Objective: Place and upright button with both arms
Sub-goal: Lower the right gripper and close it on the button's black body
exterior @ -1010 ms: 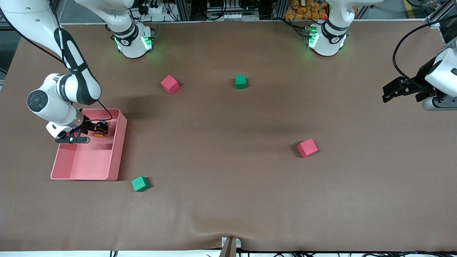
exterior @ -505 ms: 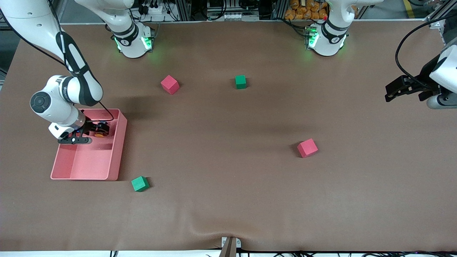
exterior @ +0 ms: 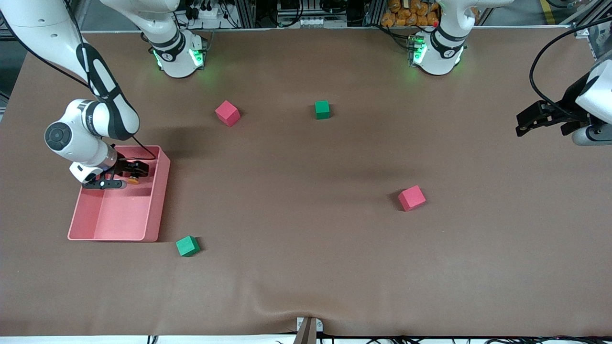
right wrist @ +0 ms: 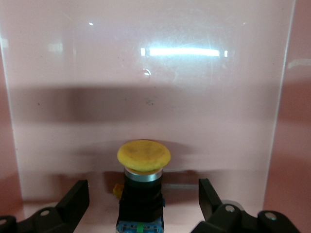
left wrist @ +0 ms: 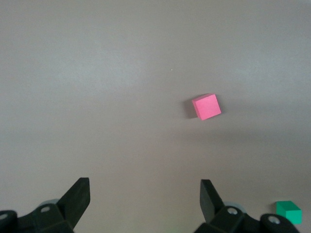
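Observation:
The button (exterior: 133, 180) lies on its side in the pink tray (exterior: 160, 191), at the end farther from the front camera. In the right wrist view its orange cap (right wrist: 144, 156) points away from the wrist, with the black body (right wrist: 142, 200) between the fingers. My right gripper (exterior: 135, 170) is down in the tray, open, its fingers (right wrist: 77, 196) on either side of the button without touching it. My left gripper (exterior: 526, 125) is open and empty, up in the air over the left arm's end of the table; it also shows in the left wrist view (left wrist: 145, 187).
Two red cubes (exterior: 227, 113) (exterior: 411, 198) and two green cubes (exterior: 322, 109) (exterior: 187, 246) lie scattered on the brown table. The left wrist view shows a red cube (left wrist: 206, 107) and a green cube (left wrist: 288, 212). The tray walls (right wrist: 279, 111) stand close around the right gripper.
My right gripper has shifted a little inside the tray, toward the end farther from the front camera, and stands astride the button. My left gripper stayed about where it was.

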Controlling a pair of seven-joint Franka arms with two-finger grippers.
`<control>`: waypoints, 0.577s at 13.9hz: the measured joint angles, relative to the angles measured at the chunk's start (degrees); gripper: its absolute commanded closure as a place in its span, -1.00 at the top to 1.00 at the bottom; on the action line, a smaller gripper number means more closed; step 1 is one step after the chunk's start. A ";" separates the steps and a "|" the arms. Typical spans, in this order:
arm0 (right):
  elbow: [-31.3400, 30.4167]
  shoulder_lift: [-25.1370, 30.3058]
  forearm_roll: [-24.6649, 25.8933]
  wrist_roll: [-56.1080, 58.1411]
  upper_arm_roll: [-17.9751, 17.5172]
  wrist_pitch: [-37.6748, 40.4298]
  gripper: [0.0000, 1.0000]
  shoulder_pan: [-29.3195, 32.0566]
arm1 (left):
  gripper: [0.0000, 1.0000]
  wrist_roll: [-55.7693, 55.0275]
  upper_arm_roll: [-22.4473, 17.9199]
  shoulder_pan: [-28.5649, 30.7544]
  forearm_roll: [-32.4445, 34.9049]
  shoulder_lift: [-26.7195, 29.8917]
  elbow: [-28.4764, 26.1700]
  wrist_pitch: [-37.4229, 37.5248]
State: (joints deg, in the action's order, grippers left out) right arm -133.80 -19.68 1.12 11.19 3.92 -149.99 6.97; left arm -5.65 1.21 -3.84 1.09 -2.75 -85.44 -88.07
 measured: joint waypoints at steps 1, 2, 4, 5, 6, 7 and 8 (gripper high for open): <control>-0.02 0.00 0.00 0.31 0.02 0.03 1.00 0.08 | 1.00 0.00 0.00 0.00 0.00 -0.02 -0.04 0.00; -0.04 0.00 0.00 0.53 0.08 0.06 1.00 0.20 | 1.00 0.00 0.00 -0.01 0.00 -0.07 -0.08 0.00; -0.10 0.00 0.00 0.73 0.14 0.11 1.00 0.38 | 1.00 0.00 0.01 -0.02 0.00 -0.20 -0.09 0.00; -0.14 0.00 0.00 0.77 0.14 0.15 1.00 0.44 | 1.00 0.00 0.02 -0.02 0.00 -0.25 -0.09 0.00; -0.17 0.00 0.00 0.81 0.15 0.20 1.00 0.46 | 1.00 0.00 0.04 -0.02 0.00 -0.28 -0.09 0.00; -0.19 0.00 0.00 0.91 0.14 0.24 1.00 0.48 | 1.00 0.00 0.06 -0.02 0.00 -0.28 -0.09 0.00; -0.21 0.00 0.00 1.28 0.14 0.30 1.00 0.50 | 1.00 0.00 0.08 -0.02 0.00 -0.28 -0.09 0.00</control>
State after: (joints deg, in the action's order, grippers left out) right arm -134.01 -19.68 1.12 12.47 4.06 -149.69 7.47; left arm -5.65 1.29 -3.86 1.09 -3.03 -85.53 -88.07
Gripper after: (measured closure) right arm 0.000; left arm 0.000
